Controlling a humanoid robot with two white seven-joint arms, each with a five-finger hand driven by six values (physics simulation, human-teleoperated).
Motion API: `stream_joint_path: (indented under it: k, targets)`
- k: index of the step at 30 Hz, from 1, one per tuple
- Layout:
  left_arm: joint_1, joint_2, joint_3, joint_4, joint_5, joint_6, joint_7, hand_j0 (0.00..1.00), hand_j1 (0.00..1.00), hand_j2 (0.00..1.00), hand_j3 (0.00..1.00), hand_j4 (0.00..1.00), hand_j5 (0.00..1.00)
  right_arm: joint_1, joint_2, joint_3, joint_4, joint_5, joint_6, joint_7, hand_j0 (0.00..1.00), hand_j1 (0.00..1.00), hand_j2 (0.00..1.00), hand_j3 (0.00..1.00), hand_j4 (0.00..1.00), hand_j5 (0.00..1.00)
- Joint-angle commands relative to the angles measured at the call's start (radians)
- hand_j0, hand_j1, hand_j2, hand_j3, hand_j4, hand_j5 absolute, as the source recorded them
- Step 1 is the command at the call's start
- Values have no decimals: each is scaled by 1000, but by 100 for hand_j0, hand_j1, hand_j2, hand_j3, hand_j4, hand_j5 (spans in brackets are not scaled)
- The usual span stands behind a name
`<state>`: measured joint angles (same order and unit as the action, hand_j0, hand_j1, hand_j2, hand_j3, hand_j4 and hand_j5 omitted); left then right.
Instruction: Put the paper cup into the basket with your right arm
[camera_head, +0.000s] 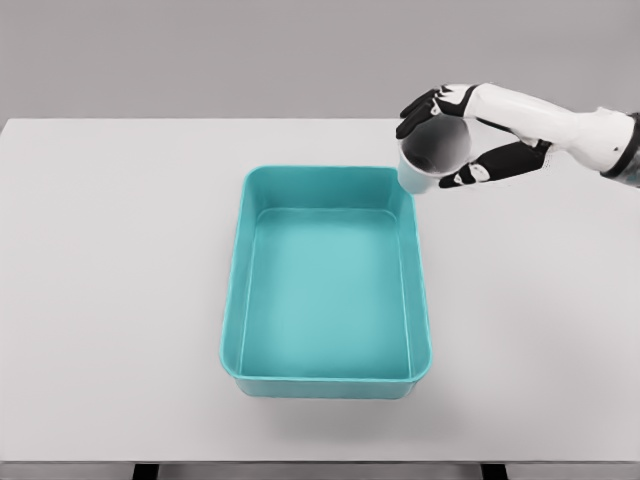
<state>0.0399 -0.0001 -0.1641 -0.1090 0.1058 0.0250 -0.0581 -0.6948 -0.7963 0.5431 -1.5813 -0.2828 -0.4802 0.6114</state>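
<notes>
Teal rectangular plastic basket (327, 290) on white table (120, 300); right hand (470, 130), fingers curled around tilted white paper cup (430, 155), holds it above the basket's far right corner, apparently not touching.

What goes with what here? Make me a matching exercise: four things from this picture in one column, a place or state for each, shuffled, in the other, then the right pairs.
Things
1. paper cup
2. basket
3. right hand
4. table

Places or states
A. teal, standing in the middle of the table, nothing inside
B. white, bearing the basket
C. tilted, held over the basket's far right corner
D. comes in from the right, fingers closed around the cup

Pairs: 1-C, 2-A, 3-D, 4-B
</notes>
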Motion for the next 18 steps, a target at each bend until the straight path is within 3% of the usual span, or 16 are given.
stream_joint_path:
  k: [1, 3, 12, 13, 15, 17, 18]
  targets:
    - [0, 0, 0, 0, 0, 0, 0, 100, 100, 100, 100, 100, 100, -2, 51, 38, -2, 19, 37, -1, 68, 68, 68, 68, 68, 68]
    - [0, 0, 0, 0, 0, 0, 0, 100, 100, 100, 100, 100, 100, -6, 88, 43, -2, 42, 48, -1, 68, 68, 68, 68, 68, 68]
    - [0, 0, 0, 0, 0, 0, 0, 100, 100, 100, 100, 100, 100, -23, 120, 120, -2, 122, 64, -1, 70, 70, 70, 70, 70, 70]
    - [0, 0, 0, 0, 0, 0, 0, 100, 100, 100, 100, 100, 100, -31, 104, 100, 0, 125, 61, -1, 100, 100, 100, 100, 100, 100]
    - [0, 0, 0, 0, 0, 0, 0, 100, 100, 100, 100, 100, 100, -15, 66, -15, -2, 117, 51, -1, 100, 100, 100, 100, 100, 100]
    - [0, 0, 0, 0, 0, 0, 0, 100, 100, 100, 100, 100, 100, 67, -33, -176, -25, 76, 11, -1, 100, 100, 100, 100, 100, 100]
    - [0, 0, 0, 0, 0, 0, 0, 100, 100, 100, 100, 100, 100, 116, -80, -264, -23, -1, -8, -1, 100, 100, 100, 100, 100, 100]
